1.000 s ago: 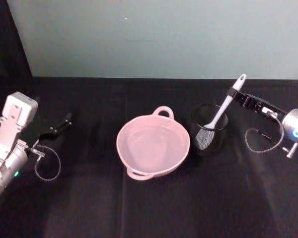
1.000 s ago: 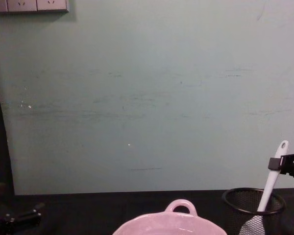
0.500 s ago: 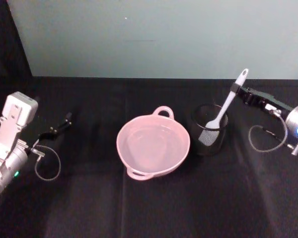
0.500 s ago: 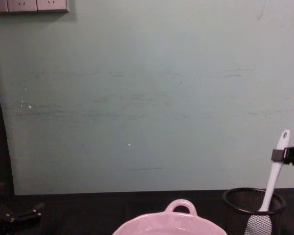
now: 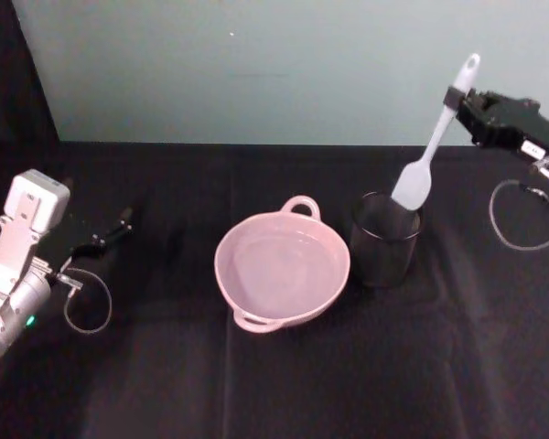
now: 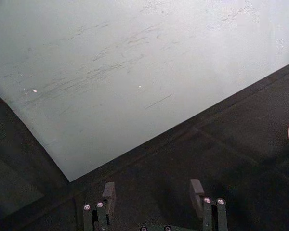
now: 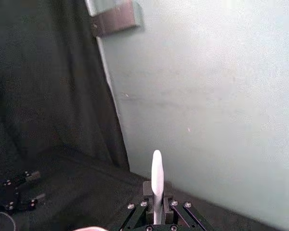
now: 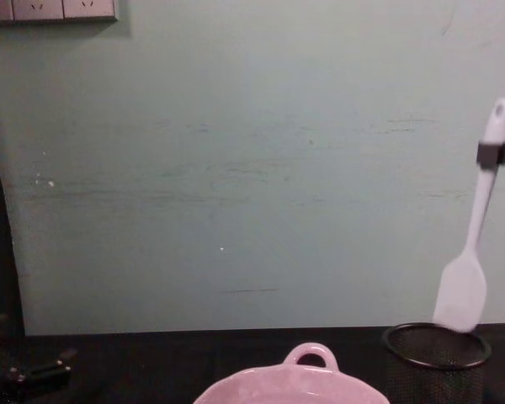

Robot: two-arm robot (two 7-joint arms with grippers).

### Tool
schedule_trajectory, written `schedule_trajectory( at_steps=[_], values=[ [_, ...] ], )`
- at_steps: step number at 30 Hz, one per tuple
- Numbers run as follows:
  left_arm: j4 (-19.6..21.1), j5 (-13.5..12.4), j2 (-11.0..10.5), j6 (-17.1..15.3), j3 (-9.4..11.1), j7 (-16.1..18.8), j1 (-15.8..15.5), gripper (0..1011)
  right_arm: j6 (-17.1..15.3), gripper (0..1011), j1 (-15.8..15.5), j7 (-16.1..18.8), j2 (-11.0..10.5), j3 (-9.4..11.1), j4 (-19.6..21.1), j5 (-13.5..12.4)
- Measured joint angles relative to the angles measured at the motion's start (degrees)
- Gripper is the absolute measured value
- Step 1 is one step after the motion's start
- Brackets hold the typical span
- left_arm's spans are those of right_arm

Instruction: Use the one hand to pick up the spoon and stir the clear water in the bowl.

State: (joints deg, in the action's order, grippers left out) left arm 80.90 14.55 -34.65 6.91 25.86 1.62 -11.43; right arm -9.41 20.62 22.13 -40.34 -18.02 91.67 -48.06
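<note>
Though cropped at chest view's edge, right tool point(image 8: 491, 154) clamps spoon point(image 5: 411, 187).

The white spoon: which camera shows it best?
Head view: the whole spoon shows, gripped near its handle tip by the right pincer, scoop above the mesh cup. Chest view shows it side-on; right wrist view, its handle end. The left pincer sits parked.

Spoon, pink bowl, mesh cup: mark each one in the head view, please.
spoon point(image 5: 439, 133): head view, middle of the handle, above the scoop.
pink bowl point(image 5: 229, 265): head view, inner wall on its left side.
mesh cup point(image 5: 384, 261): head view, front wall below the rim.
</note>
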Motion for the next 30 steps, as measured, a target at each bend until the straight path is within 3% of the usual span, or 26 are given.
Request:
schedule_trajectory(
  at_steps=[8,14,22,30],
  values=[
    [0.00,0.00,0.00,0.00,0.00,0.00,0.00,1011,0.71,110,1.92,2.55,-1.20,-0.01,4.64,3.13],
    [0.00,0.00,0.00,0.00,0.00,0.00,0.00,1011,1.20,110,3.83,5.94,0.66,-3.35,5.81,4.99],
    [0.00,0.00,0.00,0.00,0.00,0.00,0.00,1011,4.62,110,5.03,9.60,6.10,-9.63,-0.21,8.68],
    [0.00,0.00,0.00,0.00,0.00,0.00,0.00,1011,8.54,110,5.09,10.92,9.74,-12.25,-7.42,12.66]
  ],
)
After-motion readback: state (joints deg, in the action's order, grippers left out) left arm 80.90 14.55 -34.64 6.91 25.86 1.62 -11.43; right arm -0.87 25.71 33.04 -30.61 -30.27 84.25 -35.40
